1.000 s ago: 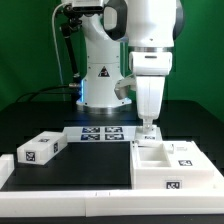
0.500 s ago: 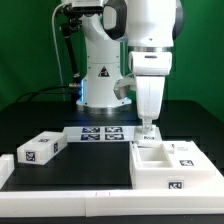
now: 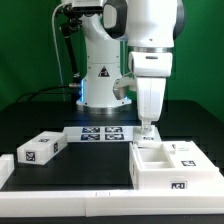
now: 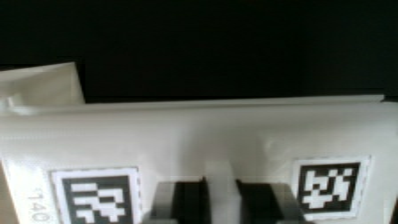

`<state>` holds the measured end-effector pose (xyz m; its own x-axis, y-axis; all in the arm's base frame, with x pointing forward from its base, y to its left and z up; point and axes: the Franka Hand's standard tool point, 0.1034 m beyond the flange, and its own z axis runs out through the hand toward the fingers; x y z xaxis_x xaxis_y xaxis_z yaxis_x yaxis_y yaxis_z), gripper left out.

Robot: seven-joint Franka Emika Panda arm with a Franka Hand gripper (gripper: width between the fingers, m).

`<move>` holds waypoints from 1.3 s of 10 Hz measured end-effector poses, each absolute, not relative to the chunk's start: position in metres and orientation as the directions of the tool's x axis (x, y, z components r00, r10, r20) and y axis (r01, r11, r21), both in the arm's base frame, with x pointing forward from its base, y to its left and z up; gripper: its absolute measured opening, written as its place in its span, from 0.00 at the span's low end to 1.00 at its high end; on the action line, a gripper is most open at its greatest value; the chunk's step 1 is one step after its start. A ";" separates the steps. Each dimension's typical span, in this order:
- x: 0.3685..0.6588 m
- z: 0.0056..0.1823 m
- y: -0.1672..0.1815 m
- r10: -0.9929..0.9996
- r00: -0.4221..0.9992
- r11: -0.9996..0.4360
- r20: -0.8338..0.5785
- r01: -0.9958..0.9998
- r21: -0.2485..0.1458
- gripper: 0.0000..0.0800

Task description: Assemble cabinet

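Observation:
The white cabinet body (image 3: 170,168) lies open side up at the exterior view's right, with a tag on its front face. My gripper (image 3: 148,128) points straight down at the body's far wall. In the wrist view the two dark fingers (image 4: 185,202) straddle the thin white handle of a separate door panel, between two square tags, and the jaws stand close together on it. My gripper (image 4: 221,202) is shut on that handle. A smaller white tagged block (image 3: 40,150) lies alone at the exterior view's left.
The marker board (image 3: 100,133) lies flat on the black table behind the parts, in front of the robot base (image 3: 100,80). A white raised border (image 3: 70,190) runs along the table's front edge.
The cabinet body's front tag has slid slightly toward the exterior view's right. The gripper stays low at the body's far wall.

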<state>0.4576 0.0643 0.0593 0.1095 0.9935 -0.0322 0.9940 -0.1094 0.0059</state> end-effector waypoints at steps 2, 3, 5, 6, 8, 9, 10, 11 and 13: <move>0.457 0.059 0.063 0.997 0.072 -0.072 -0.035 0.997 -0.001 0.09; 0.456 0.057 0.061 0.999 0.024 -0.024 -0.036 1.000 -0.008 0.09; 0.456 0.058 0.059 0.999 0.002 -0.003 -0.035 1.000 -0.008 0.09; 0.456 0.058 0.059 0.999 0.003 -0.003 -0.035 1.000 -0.008 0.09; 0.456 0.058 0.059 0.999 0.003 -0.003 -0.035 1.000 -0.008 0.09; 0.457 0.058 0.059 0.999 0.003 -0.004 -0.035 1.000 -0.008 0.09; 0.461 0.060 0.060 0.999 0.013 -0.014 -0.039 1.000 -0.007 0.09; 0.467 0.062 0.060 0.999 0.013 -0.013 -0.045 1.000 -0.012 0.09; 0.473 0.066 0.060 0.999 0.012 -0.013 -0.051 1.000 -0.011 0.09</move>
